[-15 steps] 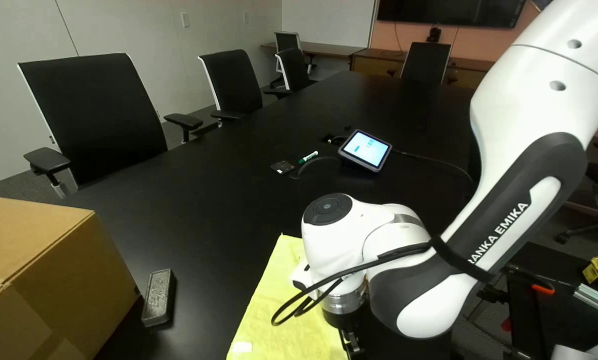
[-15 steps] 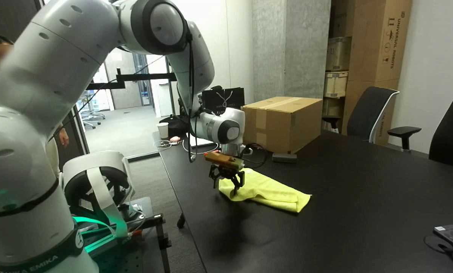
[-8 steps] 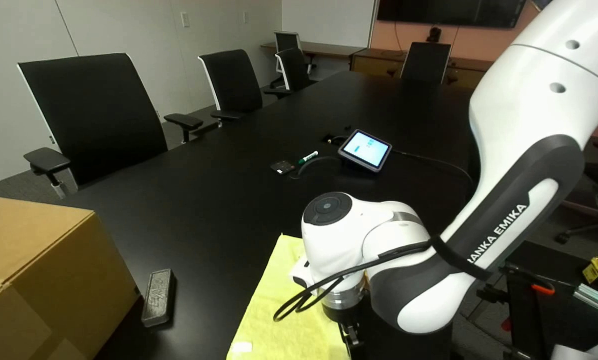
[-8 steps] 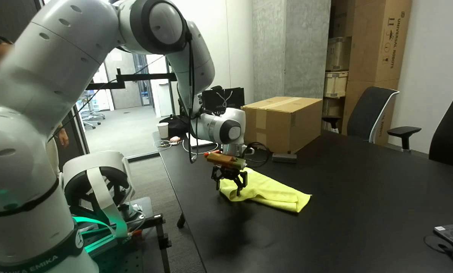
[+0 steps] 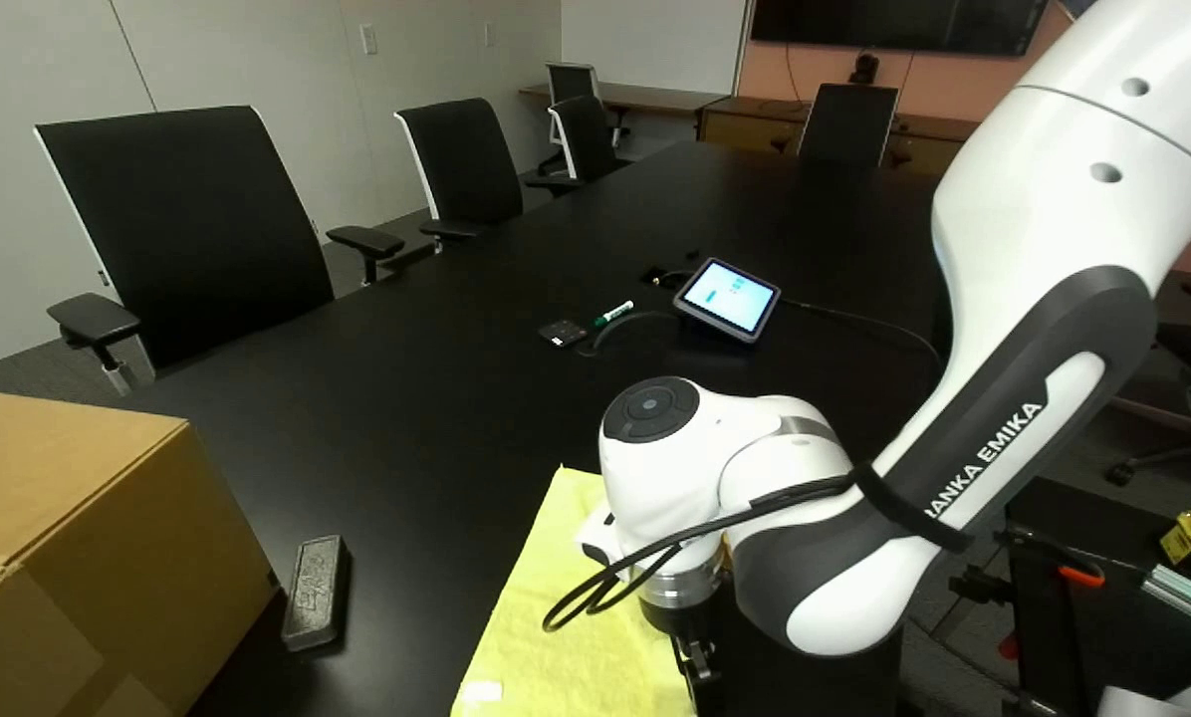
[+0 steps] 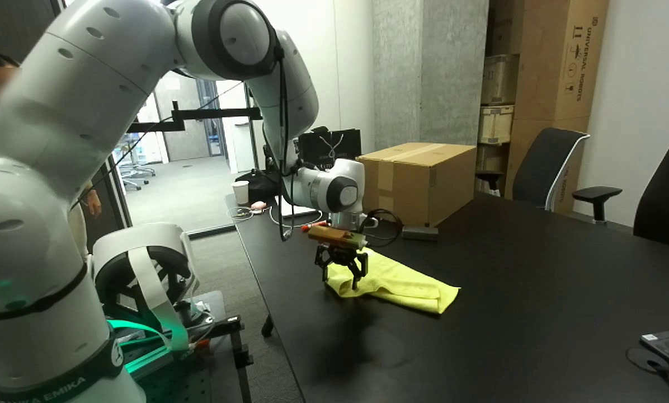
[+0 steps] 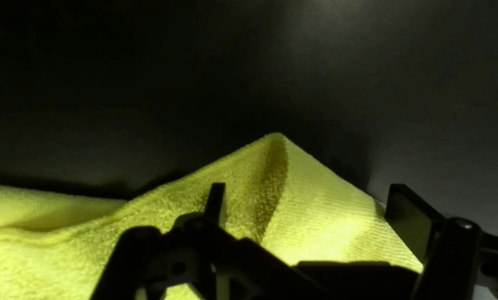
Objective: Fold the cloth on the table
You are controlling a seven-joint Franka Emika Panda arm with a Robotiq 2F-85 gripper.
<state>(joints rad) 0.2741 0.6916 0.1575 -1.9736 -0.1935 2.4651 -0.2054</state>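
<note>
The yellow cloth [image 6: 410, 284] lies on the black table [image 6: 480, 347], with layers folded over at its near edge. It also shows in an exterior view [image 5: 546, 627], partly hidden by the arm. In the wrist view a pointed corner of the cloth [image 7: 319, 208] shows a raised, shadowed fold. My gripper [image 6: 340, 282] points down over the cloth's end nearest the robot. In the wrist view my gripper [image 7: 307, 200] is open, fingers wide apart. The cloth corner lies between and below the fingers, not clamped. I cannot tell whether the fingertips touch the cloth.
A cardboard box [image 6: 418, 179] stands on the table beyond the cloth, with a dark eraser-like block [image 5: 317, 593] beside it. A tablet [image 5: 728, 299], a green marker [image 5: 614, 313] and a small black device [image 5: 563, 333] lie farther along. A paper cup [image 6: 240, 192] stands near the table's edge.
My gripper has shifted slightly, to the right in an exterior view, with the arm's wrist rising a little in the frame. It stays open. The cloth has not visibly moved.
</note>
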